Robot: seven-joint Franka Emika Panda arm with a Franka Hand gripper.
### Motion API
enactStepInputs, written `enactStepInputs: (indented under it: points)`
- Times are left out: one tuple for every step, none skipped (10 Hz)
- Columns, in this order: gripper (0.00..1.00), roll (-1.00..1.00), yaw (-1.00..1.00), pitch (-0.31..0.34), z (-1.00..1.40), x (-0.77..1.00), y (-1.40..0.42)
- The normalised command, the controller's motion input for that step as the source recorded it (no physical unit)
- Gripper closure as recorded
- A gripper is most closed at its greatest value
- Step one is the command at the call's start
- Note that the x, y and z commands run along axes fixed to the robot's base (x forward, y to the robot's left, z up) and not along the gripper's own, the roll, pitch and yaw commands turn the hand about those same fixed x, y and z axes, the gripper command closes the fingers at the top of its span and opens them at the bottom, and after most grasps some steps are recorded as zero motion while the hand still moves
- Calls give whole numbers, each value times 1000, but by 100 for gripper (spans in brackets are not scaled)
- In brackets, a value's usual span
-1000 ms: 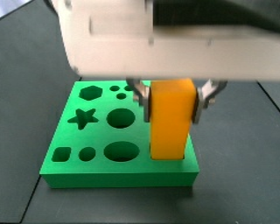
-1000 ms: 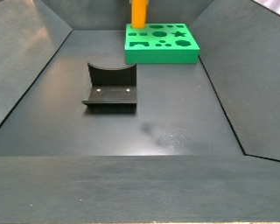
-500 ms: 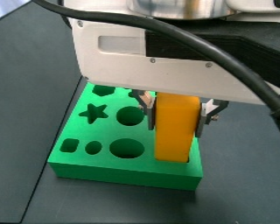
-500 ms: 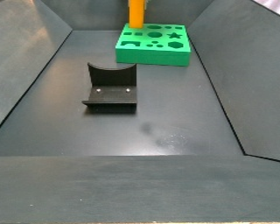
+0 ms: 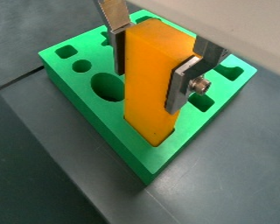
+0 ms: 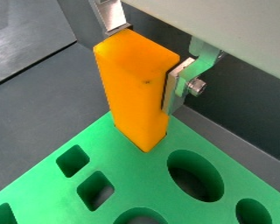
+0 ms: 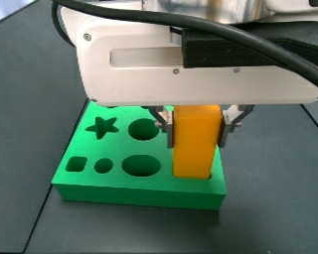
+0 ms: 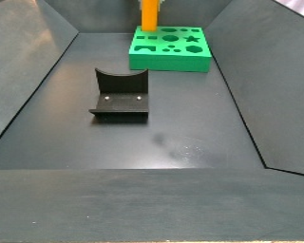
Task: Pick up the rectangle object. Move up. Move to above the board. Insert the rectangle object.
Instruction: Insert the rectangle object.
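Observation:
The rectangle object is a tall orange block (image 5: 154,79), held upright between the fingers of my gripper (image 5: 146,83). It also shows in the wrist view (image 6: 136,87) and in both side views (image 7: 195,144) (image 8: 149,14). The gripper (image 6: 140,61) (image 7: 197,124) is shut on its upper part. The block's lower end sits inside a hole in the green board (image 5: 130,149) near one corner. The board (image 6: 143,175) (image 7: 135,193) (image 8: 167,59) lies at the far end of the floor.
The dark fixture (image 8: 121,95) stands on the floor in the middle left, apart from the board. Dark sloping walls (image 8: 41,66) enclose the floor on both sides. The board's star, round and square holes (image 7: 102,126) lie beside the block.
The gripper with the orange block has come lower over the board. The board has shifted slightly to the left in a side view.

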Motion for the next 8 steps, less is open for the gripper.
enactStepInputs:
  points:
    - [100,0,0,-36,-11,0,0]
    - [100,-44,831,-26,-317,0,217]
    - [100,-77,903,-23,-354,-23,74]
    - [100,0,409,-23,-254,0,0]
    - [100,143,0,-69,-420,-34,-171]
    - [100,313,-466,-116,-563,-126,-386]
    - [100,239,-471,-121,-683,-126,-400]
    - [100,0,-280,-111,-943,0,-3]
